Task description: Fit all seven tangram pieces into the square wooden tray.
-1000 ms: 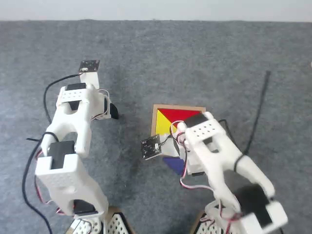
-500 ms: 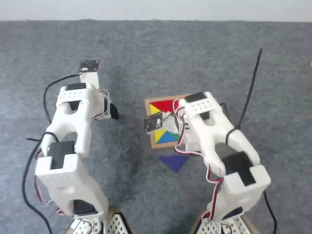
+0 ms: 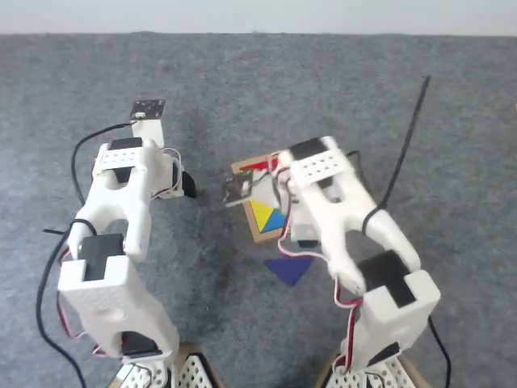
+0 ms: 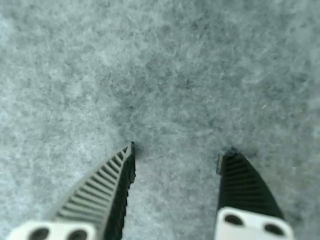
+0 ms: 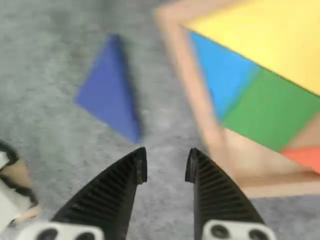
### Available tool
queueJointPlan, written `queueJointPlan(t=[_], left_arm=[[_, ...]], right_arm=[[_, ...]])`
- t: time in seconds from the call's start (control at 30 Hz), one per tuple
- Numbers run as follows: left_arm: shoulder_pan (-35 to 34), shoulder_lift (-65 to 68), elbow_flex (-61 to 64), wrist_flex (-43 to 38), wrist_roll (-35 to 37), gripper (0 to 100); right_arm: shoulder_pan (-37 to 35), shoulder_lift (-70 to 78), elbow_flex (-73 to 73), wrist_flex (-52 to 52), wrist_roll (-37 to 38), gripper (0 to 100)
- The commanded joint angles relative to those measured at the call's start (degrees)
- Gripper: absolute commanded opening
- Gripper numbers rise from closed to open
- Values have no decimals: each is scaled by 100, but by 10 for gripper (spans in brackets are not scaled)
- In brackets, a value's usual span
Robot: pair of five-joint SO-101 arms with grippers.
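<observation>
Left arm [image 3: 121,210]: stands at the left of the grey table [image 3: 452,162]. Left hand [image 4: 179,156]: fingers spread wide, holding nothing, tips poised over bare grey table surface, well apart from the tray. Square wooden tray [image 3: 254,235]: lies near the middle of the table, turned askew, partly covered from above by the right arm [image 3: 339,210]. Contents seen in the right wrist view: yellow piece [image 5: 260,40], light blue piece [image 5: 225,75] and green piece [image 5: 270,115] lying flat and edge to edge inside the rim [image 5: 187,70]; orange-red piece [image 5: 306,155] at the frame's margin; a patch of bare wood beside the green piece. Dark blue triangle [image 3: 289,268]: lies flat on the table outside the tray, just beside its near edge, not touching it. Right hand [image 5: 165,167]: fingers set close with a narrow gap between the tips, gripping nothing, pointing down at the grey table between the dark blue triangle and the tray's rim, touching neither.
</observation>
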Motion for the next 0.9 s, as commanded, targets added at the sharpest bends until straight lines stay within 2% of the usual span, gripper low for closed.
queueJointPlan(t=[0.0,0.17,0.3,0.37,0.57,0.73,0.87], left_arm=[[18,-316,-48,62,-62,257],[18,-316,-57,62,-62,257],[18,-316,-57,53,-62,257],[9,-316,-57,44,-62,257],[-9,-316,-57,53,-62,257],[0,-316,-48,53,-62,257],[18,-316,-57,53,-62,257]], right_arm=[[-154,-681,440,-92,-97,149],[-338,-1613,1433,-611,-396,213],[-699,-2563,2022,-664,-492,213],[-884,-2888,2286,-936,-853,214],[-1121,-2633,2892,-1640,-1073,216],[-1130,-2343,2769,-1587,-1213,216],[-1121,-2598,2145,-822,-1187,216]])
